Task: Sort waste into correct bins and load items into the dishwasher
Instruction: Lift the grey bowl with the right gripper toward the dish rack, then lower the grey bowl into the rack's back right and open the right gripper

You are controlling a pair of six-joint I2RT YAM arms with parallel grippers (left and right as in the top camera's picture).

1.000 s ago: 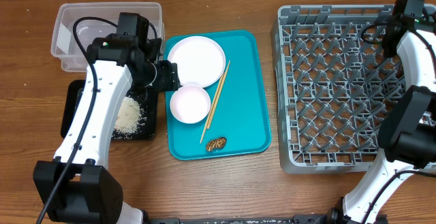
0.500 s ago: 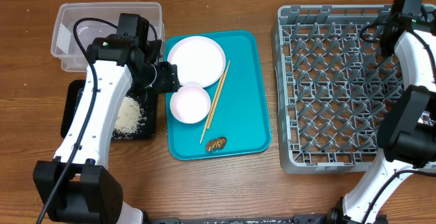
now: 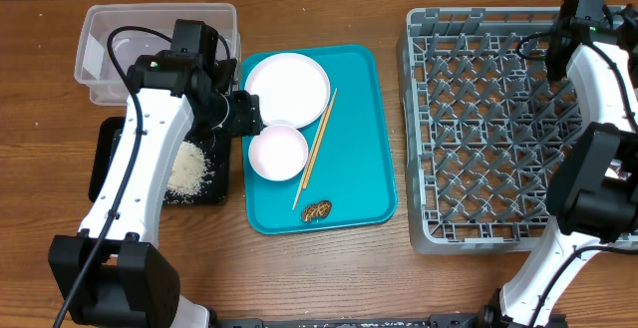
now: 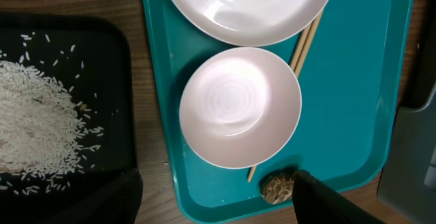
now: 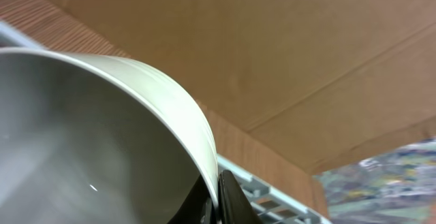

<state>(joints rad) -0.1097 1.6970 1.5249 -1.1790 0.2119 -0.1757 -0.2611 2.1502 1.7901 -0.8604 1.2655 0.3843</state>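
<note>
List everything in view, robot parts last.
teal plastic tray: one, teal, table centre
white round plate: one, white, tray's far end
small white bowl: one, white, tray, beside plate
wooden chopsticks: two, tan, tray, right of bowl
brown food scrap: one, brown, tray's near end
black tray holding rice: one, black, left of teal tray
clear plastic bin: one, clear, far left
grey dishwasher rack: one, grey, right
pale round bowl: one, off-white, in right tool
left tool: one, black, open, tray's left edge
right tool: one, black, shut on pale round bowl
</note>
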